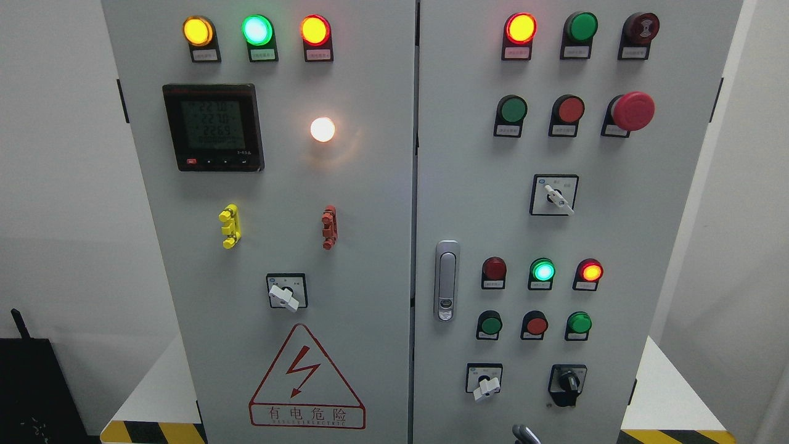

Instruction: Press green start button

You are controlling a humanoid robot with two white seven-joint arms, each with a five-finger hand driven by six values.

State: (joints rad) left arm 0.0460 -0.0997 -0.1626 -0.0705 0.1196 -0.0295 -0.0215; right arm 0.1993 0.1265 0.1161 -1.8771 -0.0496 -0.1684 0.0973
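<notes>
You've got several green buttons on the cabinet's right door, red btn just beside. A dark tip shows at bottom edge; can't tell what it is.

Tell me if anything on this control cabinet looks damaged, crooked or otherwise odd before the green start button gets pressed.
Nothing looks damaged or out of place. The cabinet doors sit closed, the door handle is upright, and the meter is lit. The white selector knobs point at angles, which may just be their settings. A dark tip shows at the bottom edge; what it is cannot be told.
</notes>
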